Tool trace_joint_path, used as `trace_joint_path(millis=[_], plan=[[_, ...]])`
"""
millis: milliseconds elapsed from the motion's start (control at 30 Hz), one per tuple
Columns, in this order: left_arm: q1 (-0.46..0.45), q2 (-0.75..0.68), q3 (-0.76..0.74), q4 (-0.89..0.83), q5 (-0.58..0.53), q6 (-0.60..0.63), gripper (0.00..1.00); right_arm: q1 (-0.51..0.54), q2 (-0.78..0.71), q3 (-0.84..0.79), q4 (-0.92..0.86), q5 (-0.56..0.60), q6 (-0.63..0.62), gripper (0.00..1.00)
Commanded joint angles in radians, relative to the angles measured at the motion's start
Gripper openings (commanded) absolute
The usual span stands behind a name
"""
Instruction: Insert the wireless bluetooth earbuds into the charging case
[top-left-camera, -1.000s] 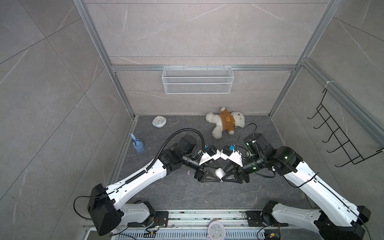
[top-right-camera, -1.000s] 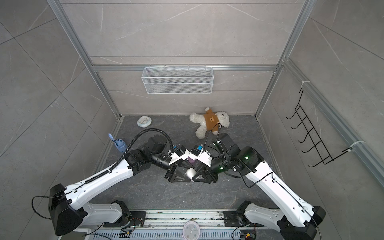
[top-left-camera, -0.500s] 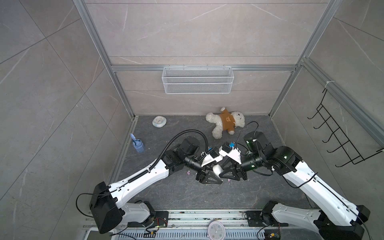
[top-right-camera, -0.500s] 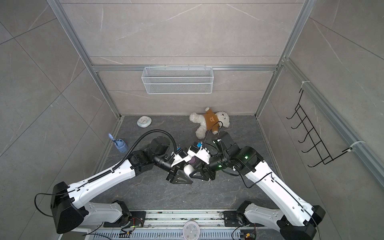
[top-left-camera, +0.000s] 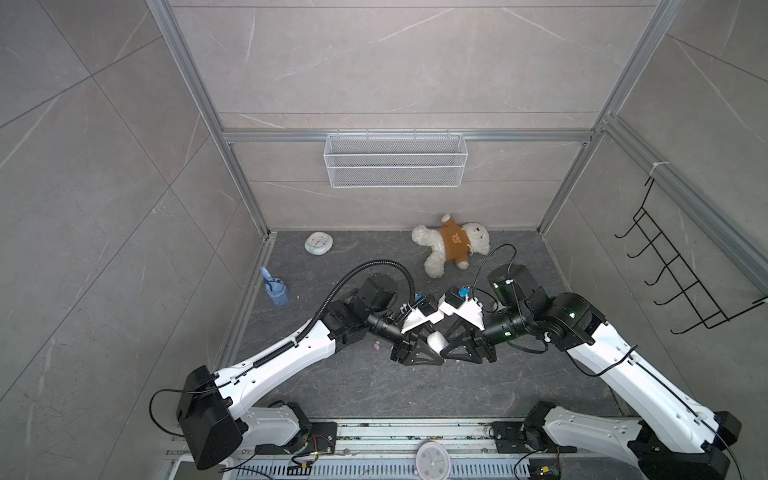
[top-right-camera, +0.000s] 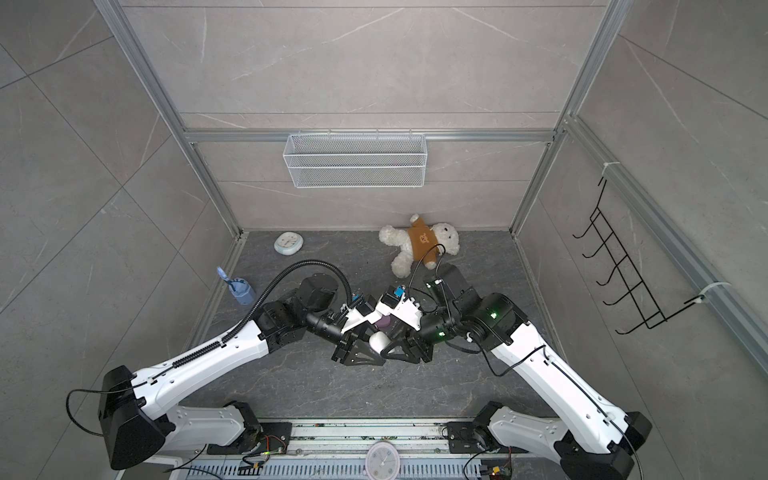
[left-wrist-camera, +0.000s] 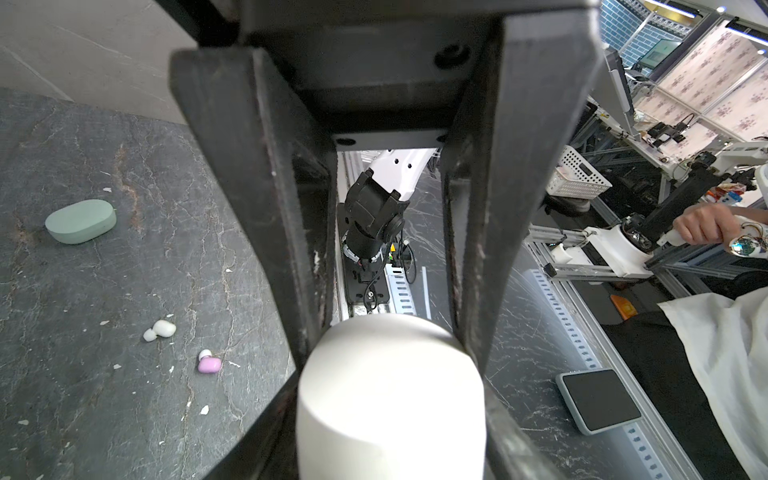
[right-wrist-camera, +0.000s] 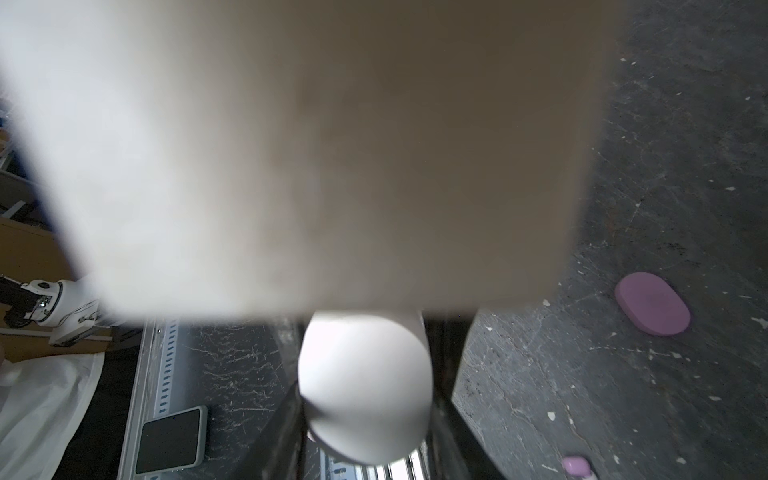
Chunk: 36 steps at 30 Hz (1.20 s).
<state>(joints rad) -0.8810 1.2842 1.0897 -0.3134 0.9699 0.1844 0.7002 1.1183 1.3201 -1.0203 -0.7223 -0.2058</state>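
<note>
A white rounded charging case (top-left-camera: 436, 340) hangs above the floor between both grippers, and also shows in a top view (top-right-camera: 379, 340). My left gripper (left-wrist-camera: 390, 419) is shut on the case (left-wrist-camera: 390, 374), a finger pressing each side. From the opposite side my right gripper (right-wrist-camera: 365, 419) is shut on the same case (right-wrist-camera: 365, 374). On the floor lie a white earbud (left-wrist-camera: 160, 329) and a pink earbud (left-wrist-camera: 209, 364). Another pink earbud (right-wrist-camera: 575, 465) lies near the right gripper. I cannot tell whether the case is open.
A closed mint case (left-wrist-camera: 81, 221) and a closed pink case (right-wrist-camera: 652, 309) lie on the dark floor. A teddy bear (top-left-camera: 451, 245), a small round clock (top-left-camera: 318, 242) and a blue cup (top-left-camera: 275, 291) sit toward the back. White crumbs dot the floor.
The left gripper's jaws have narrowed onto the white case. The right gripper has kept its hold, and the case has barely moved.
</note>
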Motion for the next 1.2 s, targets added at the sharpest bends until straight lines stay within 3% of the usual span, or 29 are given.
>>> trace_joint_path(millis=[0,600,1167], plan=[[0.003,-0.008,0.028,0.024,0.013,-0.009,0.52,0.001,-0.007,-0.007,0.009,-0.027,-0.001,0.44],[0.003,-0.016,0.027,0.045,0.013,-0.035,0.39,0.001,-0.009,-0.029,0.009,0.0,0.022,0.48],[0.003,-0.037,-0.003,0.1,0.009,-0.067,0.35,-0.002,-0.103,-0.06,0.088,0.109,0.114,0.73]])
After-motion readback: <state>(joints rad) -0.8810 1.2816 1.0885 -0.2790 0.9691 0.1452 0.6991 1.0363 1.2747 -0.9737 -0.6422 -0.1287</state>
